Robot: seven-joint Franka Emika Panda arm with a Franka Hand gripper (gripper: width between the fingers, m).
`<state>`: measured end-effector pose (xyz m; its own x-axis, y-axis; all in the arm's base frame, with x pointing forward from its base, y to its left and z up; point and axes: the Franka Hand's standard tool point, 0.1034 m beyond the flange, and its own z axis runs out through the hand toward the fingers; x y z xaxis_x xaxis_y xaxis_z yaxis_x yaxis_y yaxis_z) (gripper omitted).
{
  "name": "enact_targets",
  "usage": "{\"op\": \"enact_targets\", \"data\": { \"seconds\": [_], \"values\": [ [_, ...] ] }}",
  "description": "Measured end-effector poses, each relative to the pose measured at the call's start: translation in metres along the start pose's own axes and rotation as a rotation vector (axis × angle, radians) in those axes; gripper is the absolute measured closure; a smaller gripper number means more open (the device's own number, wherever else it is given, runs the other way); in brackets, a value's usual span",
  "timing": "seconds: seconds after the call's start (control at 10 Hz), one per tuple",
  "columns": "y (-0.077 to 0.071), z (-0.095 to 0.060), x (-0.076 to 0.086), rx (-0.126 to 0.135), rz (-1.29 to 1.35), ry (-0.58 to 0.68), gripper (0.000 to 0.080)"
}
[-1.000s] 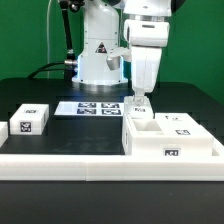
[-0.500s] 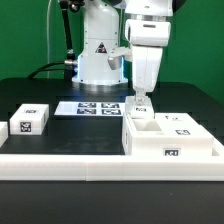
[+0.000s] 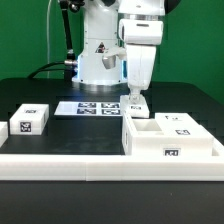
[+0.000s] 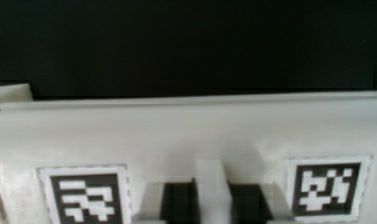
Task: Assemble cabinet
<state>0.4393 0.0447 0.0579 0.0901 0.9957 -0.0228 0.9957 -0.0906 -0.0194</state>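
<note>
The cabinet (image 3: 172, 140) is set near the table's (image 3: 30, 90) front edge on the exterior view's right. It is just behind the long white rail (image 3: 70, 163), and its long axis is laid along that edge. The gripper (image 3: 133, 102) is positioned just over the cabinet's far corner on the exterior view's left, jaws pinched narrow with a thin white piece seen between them, so the cabinet's body lies below the tips and off toward the exterior view's right. Whether the tips touch that corner cannot be told, and the coming move is judged to depend on that short drop.
</note>
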Motion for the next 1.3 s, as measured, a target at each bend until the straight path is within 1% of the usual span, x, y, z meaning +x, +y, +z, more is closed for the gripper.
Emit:
{"op": "enact_targets", "data": {
  "seconds": [0.1,0.2,0.4,0.5,0.9,1.3],
  "values": [
    [0.0,0.0,0.0,0.0,0.0,0.0,0.0729],
    [0.003,-0.002,0.002,-0.005,0.0,0.001,0.0729],
    [0.009,-0.005,0.006,-0.004,0.003,-0.001,0.0729],
    [0.01,-0.003,0.007,-0.002,0.003,0.0,0.0729],
    [0.011,0.002,0.007,0.01,0.003,0.0,0.0729],
    [0.011,0.003,0.007,0.011,0.004,0.0,0.0729]
  ]
}}
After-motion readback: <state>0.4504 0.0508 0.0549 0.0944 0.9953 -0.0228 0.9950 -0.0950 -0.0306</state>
